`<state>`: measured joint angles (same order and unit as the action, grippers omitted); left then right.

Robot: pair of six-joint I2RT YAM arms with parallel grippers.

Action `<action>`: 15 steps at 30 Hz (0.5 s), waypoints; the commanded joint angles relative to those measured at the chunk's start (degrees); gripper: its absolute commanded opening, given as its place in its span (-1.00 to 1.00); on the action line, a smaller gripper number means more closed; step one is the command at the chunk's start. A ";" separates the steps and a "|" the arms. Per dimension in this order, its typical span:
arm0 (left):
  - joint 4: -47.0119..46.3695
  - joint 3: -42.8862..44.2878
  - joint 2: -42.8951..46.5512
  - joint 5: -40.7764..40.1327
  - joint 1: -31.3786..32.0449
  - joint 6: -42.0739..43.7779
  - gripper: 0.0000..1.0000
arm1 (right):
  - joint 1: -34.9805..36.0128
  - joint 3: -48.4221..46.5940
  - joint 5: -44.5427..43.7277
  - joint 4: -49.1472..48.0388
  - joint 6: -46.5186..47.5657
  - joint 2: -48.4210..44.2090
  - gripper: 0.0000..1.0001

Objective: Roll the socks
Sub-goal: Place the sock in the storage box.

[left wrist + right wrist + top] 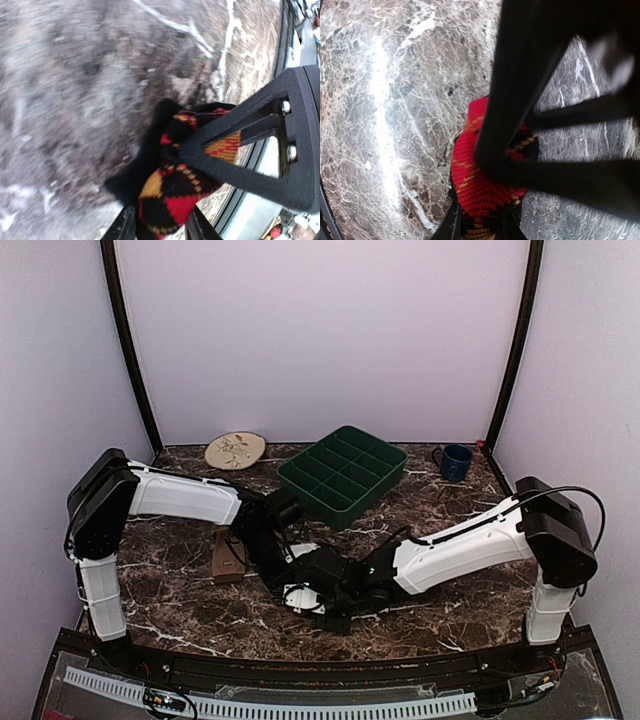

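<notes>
argyle sock (167, 187), knit soft lump on veined marble (75, 75), pinched by l tool (161, 222) & r tool (481, 224).

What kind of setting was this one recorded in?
Probably a lab test booth, not a home: plain pale walls close in a marble-patterned table, two robot arms stand at its near edge, and a green divided tray and blue mug sit like props.

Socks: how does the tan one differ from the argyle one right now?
The tan sock is plain brown; the argyle sock is black with red and yellow diamonds. The tan sock lies alone on the table; the argyle sock is bunched between the jaws of the left gripper and the right gripper. Both sit toward the table's near edge.
</notes>
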<state>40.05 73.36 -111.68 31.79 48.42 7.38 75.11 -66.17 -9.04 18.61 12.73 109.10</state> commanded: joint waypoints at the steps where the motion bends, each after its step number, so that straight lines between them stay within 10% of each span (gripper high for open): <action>1: -2.17 -2.22 3.08 -11.91 -3.84 -3.92 -0.28 | 0.31 2.92 11.14 10.67 -3.37 3.53 -0.91; 15: -2.35 -4.64 6.82 -13.65 -3.95 -6.32 -0.28 | -2.90 0.52 18.43 14.76 -7.34 4.08 -0.92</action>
<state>37.78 70.13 -108.95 22.11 44.82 2.42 73.03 -67.77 1.02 21.67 7.79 109.06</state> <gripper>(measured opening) 0.359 0.144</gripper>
